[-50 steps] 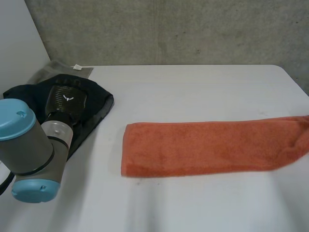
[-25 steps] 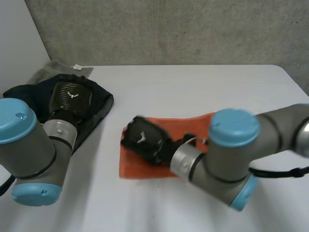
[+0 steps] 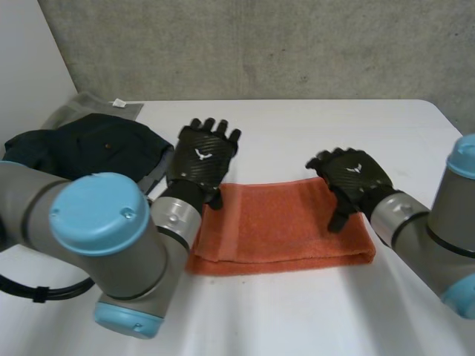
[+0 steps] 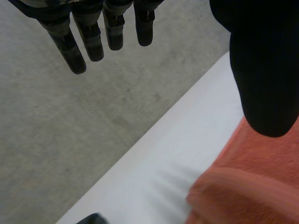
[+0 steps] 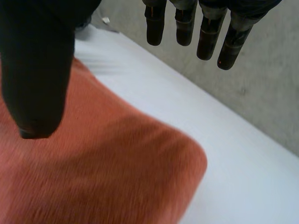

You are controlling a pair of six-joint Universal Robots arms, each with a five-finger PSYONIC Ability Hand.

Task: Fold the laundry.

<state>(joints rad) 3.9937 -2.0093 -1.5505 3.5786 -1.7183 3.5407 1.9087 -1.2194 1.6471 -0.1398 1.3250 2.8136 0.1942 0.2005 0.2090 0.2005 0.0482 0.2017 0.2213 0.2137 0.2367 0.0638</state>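
the orange towel [image 3: 282, 226] now lies in the middle of the bench [image 3: 312, 126] as a short, thick rectangle. a second ago it was a long strip reaching to the right edge of the bench. its right end has been carried over to the left, and the top layer stops just short of the left edge, where a narrow band of the lower layer shows.

the left robot hand [image 3: 202, 156] has left the dark garment [image 3: 89, 144] at the far left and now hovers at the towel's far left corner. its fingers [image 4: 93, 37] are straight and spread, holding nothing. the right robot hand [image 3: 352, 178] is over the far right corner, by the new fold, its fingers loosely extended and empty, with the thumb just above the cloth.

so one fold looks done and the towel has been released. it may need smoothing or another fold. the dark garment, lying on a grey cloth [image 3: 85, 106], is not yet folded, so the task seems well short of finished.
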